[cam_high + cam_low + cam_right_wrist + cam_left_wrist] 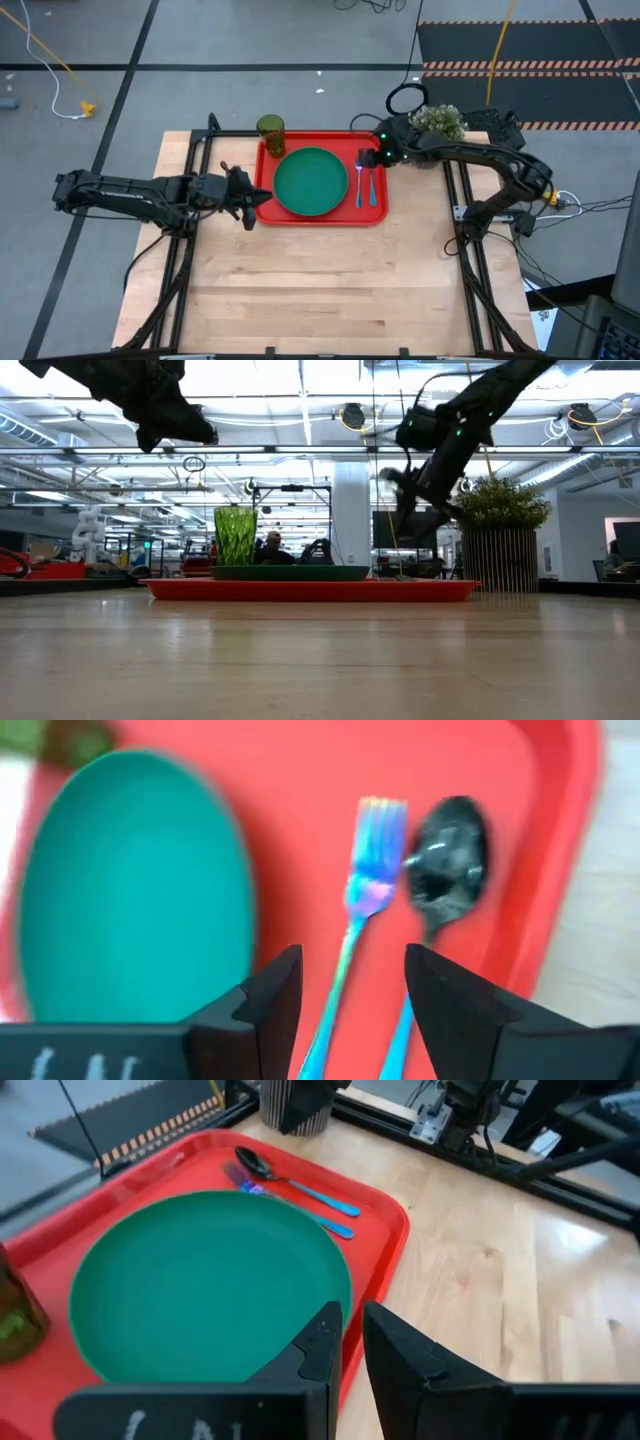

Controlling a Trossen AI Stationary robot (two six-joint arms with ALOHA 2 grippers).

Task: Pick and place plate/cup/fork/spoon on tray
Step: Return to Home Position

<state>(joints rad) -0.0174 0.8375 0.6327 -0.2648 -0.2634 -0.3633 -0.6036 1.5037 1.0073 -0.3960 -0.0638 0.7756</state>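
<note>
Final placing step, seemingly: right claw (pixel 345 995) parted, empty, over blue-handled fork (pixel 365 870) beside dark-bowled spoon (pixel 447 865) at three o'clock of round dark-green plate (pixel 311 181) on bright-red plastic tray (pixel 268 160); next, probably only lifting clear.

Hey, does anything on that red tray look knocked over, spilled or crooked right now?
Nothing stands out. The plate lies flat in the middle of the tray, the cup stands upright at a corner, and the fork and spoon lie side by side beside the plate. The right gripper hovers over them with open jaws.
</note>
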